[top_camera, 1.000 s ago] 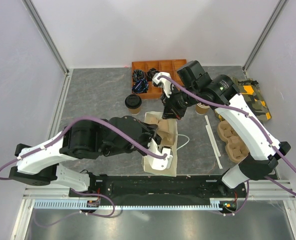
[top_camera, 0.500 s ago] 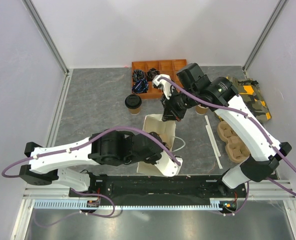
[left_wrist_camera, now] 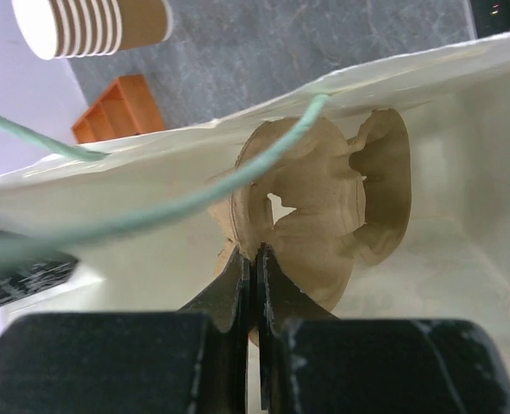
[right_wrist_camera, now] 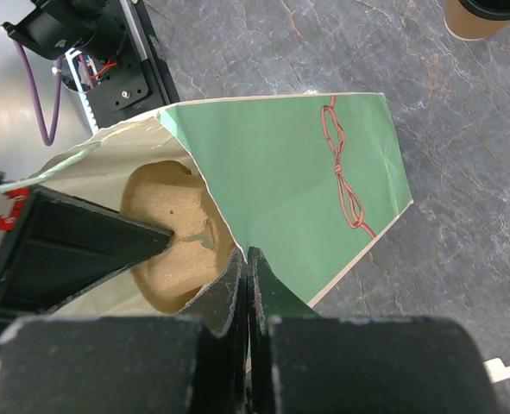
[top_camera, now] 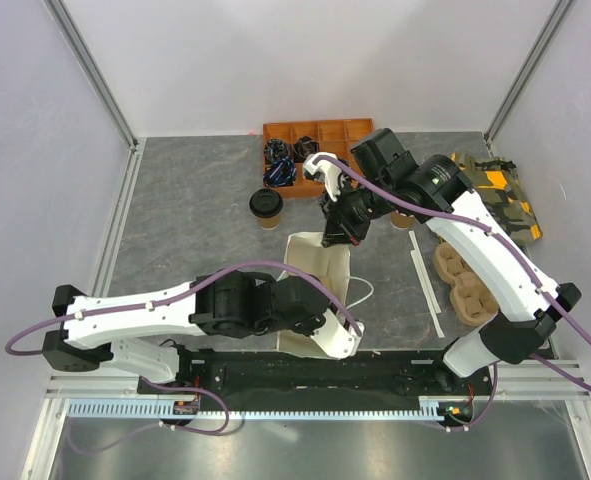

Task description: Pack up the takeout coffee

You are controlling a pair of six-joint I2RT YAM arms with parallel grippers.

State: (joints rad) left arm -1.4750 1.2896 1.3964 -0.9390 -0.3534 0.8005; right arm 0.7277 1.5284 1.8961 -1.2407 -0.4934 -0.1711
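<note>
With the left gripper (left_wrist_camera: 255, 259) pinching the pulp tray (left_wrist_camera: 324, 198) inside the bag (right_wrist_camera: 306, 172) and the right gripper (right_wrist_camera: 248, 263) pinching its rim, the tray should settle flat before the coffee (top_camera: 266, 207), standing outside on the table (top_camera: 195, 200), goes in.

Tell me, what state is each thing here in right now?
Bag: open, rim held.
Tray: inside the bag, gripped.
Coffee: lidded, upright, outside the bag.
Cups: nested, lidless.
Left fingers: shut on the tray.
Right fingers: shut on the bag's rim.
</note>
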